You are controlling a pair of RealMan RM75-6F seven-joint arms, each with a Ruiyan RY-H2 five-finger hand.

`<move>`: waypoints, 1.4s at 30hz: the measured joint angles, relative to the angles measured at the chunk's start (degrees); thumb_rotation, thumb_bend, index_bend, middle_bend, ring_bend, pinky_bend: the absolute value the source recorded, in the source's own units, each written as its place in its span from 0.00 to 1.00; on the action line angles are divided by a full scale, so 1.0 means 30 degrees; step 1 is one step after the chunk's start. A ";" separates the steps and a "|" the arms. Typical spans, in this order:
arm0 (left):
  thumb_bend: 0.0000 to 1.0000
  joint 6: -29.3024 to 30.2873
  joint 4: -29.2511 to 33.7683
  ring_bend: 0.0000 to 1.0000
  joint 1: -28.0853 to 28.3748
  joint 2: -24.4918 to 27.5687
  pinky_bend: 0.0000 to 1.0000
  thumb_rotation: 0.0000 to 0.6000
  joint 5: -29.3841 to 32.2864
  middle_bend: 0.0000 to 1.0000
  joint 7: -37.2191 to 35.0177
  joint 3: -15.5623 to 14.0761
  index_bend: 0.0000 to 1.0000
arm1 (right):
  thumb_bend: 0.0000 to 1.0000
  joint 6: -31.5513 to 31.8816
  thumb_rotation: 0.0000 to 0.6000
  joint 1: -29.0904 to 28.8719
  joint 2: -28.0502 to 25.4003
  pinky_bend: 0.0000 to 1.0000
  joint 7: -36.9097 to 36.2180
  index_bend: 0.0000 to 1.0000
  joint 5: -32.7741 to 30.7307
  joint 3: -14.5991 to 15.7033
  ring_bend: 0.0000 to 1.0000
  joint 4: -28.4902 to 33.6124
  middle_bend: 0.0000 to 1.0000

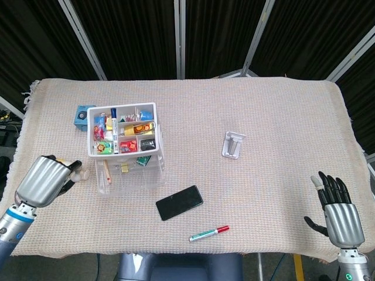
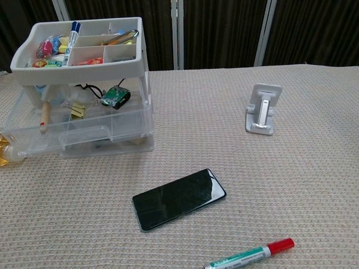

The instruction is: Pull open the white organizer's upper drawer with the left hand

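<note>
The white organizer [image 1: 150, 126] stands left of centre, its top tray [image 2: 84, 65] full of small items. Its clear upper drawer [image 1: 132, 174] sticks out toward me, with clips, a cable and a pencil showing inside [image 2: 106, 131]. My left hand [image 1: 44, 180] sits to the left of the drawer, apart from it, fingers curled under with nothing seen in them. The chest view does not show that hand. At the front right table edge my right hand [image 1: 338, 214] is level with its fingers spread and empty.
A black phone [image 1: 179, 202] lies in front of the organizer, a red-capped marker [image 1: 209, 233] nearer me. A white phone stand [image 1: 232, 144] is right of centre. A blue box [image 1: 82, 114] sits behind the organizer. A bottle tip [image 2: 4, 154] pokes out beside the drawer.
</note>
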State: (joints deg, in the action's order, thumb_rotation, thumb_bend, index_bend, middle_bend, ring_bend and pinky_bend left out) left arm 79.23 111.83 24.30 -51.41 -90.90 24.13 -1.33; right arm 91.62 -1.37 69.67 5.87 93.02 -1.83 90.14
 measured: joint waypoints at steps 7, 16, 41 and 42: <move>0.39 0.0829 -0.1572 0.92 -0.1782 -0.3163 0.77 1.00 0.0605 0.97 -0.0101 -0.0609 0.64 | 0.00 0.0109 1.00 0.0036 -0.0088 0.00 -0.0136 0.00 0.0088 0.0002 0.00 0.0049 0.00; 0.39 0.0613 -0.4429 0.92 -0.2696 -0.6431 0.77 1.00 0.1874 0.97 -0.0799 -0.0571 0.64 | 0.00 0.0303 1.00 0.0109 -0.0258 0.00 -0.0310 0.00 0.0188 -0.0007 0.00 0.0153 0.00; 0.27 0.0333 -0.9240 0.92 -0.3423 -1.0625 0.77 1.00 0.3800 0.97 -0.1141 0.1033 0.41 | 0.00 0.0238 1.00 0.0153 -0.0091 0.00 0.0071 0.00 0.0463 0.0173 0.00 0.0091 0.00; 0.27 0.0306 -0.9288 0.92 -0.3421 -1.0638 0.77 1.00 0.3797 0.97 -0.1169 0.1043 0.41 | 0.00 0.0235 1.00 0.0150 -0.0080 0.00 0.0084 0.00 0.0459 0.0164 0.00 0.0090 0.00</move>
State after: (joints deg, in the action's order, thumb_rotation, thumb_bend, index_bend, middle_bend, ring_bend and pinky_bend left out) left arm 80.14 83.97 14.03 -83.33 -79.51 20.62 1.80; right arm 92.33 -0.92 69.43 6.13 94.40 -1.34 90.41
